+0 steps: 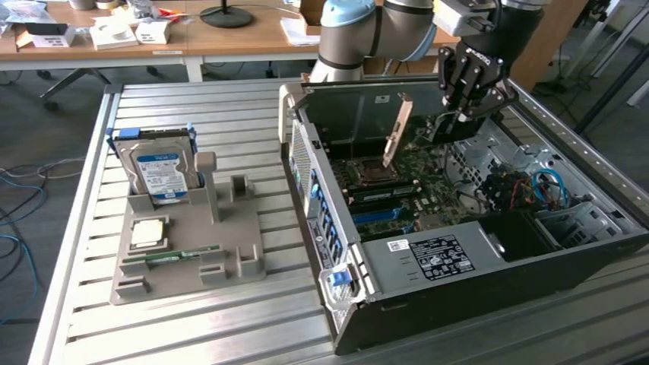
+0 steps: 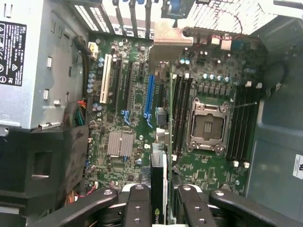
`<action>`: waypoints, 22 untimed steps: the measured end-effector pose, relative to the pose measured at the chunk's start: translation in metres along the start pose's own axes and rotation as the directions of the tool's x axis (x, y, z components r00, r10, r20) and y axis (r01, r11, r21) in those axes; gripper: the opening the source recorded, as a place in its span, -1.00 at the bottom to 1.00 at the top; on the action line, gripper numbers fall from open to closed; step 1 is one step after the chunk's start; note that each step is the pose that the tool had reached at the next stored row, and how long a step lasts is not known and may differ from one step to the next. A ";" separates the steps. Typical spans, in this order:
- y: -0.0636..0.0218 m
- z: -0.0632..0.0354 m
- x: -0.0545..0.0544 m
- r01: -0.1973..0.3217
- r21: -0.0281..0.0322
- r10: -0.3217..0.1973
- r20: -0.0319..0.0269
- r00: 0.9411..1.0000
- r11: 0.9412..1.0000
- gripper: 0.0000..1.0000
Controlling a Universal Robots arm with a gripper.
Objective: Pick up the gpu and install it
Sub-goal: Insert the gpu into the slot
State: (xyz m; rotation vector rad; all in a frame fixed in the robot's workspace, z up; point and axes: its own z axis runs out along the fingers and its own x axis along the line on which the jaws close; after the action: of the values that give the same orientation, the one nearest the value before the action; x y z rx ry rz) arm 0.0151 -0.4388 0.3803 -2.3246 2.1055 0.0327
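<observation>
Deep in the open computer case (image 1: 335, 228), toward its back wall, my gripper (image 1: 461, 112) is shut on the gpu (image 1: 444, 131). The card hangs on edge just above the motherboard (image 1: 426, 190). In the wrist view the gpu (image 2: 158, 189) is a thin dark card seen edge-on, with a green logo on it. It sits clamped between the black fingers (image 2: 137, 208) of the gripper (image 2: 158, 201). Just left of the card's far part lies the long blue expansion slot (image 2: 150, 97). I cannot tell whether the card touches the board.
The tan plate (image 1: 400, 129) near the processor socket (image 1: 370, 169) is the gpu's own metal bracket. The power supply (image 1: 436, 255) fills the case's near end. At the exterior view's left a grey fixture (image 1: 239, 228) holds a hard drive (image 1: 163, 171), a processor (image 1: 150, 232) and a memory stick (image 1: 182, 255).
</observation>
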 end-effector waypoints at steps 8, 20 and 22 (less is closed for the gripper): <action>0.0001 0.0013 0.000 -0.076 0.001 0.076 0.001 0.997 0.997 -0.47; 0.0101 0.0022 -0.001 -0.075 0.001 0.075 0.001 0.997 0.997 -0.47; 0.0108 0.0023 -0.001 -0.076 0.002 0.076 0.001 0.997 0.997 -0.47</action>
State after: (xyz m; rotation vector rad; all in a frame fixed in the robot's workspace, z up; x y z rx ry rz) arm 0.0043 -0.4388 0.3781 -2.2427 2.1913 0.0322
